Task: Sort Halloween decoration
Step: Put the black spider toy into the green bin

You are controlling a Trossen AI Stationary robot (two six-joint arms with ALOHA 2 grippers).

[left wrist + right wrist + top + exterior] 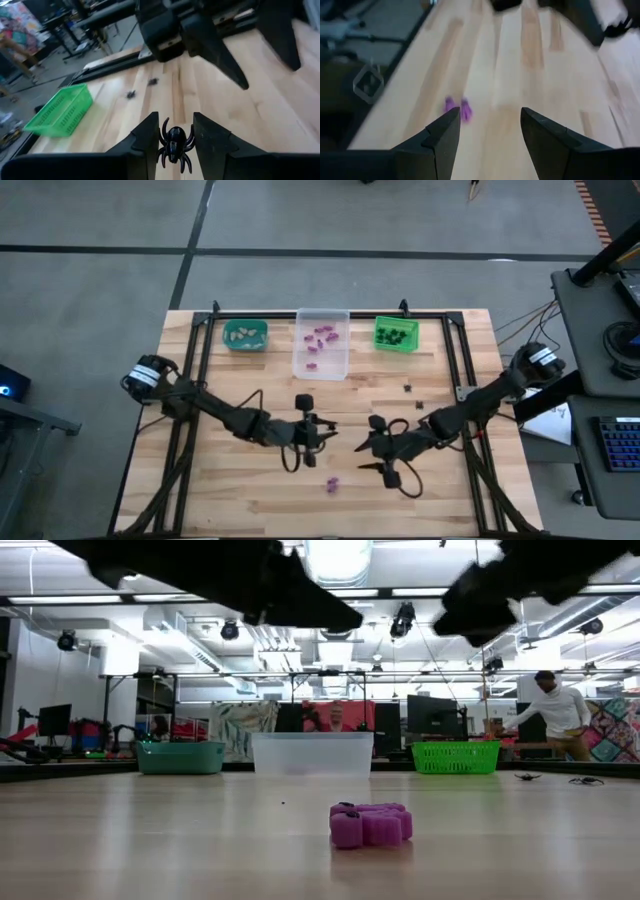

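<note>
Left gripper (173, 137), near table centre, pinches a black spider (174, 144) between its fingers; judged risk: the grip sits on the body alone, so a jolt could drop it short of the green bin (396, 335) at 1 o'clock. Teal bin (244, 334) at 11 holds beige pieces, clear bin (321, 343) at 12 purple ones. A purple trinket (332, 485) lies loose at 6. Right gripper (487, 132) hovers beside it, fingers spread, well above the table and forward-reaching; it could nudge the trinket away
</note>
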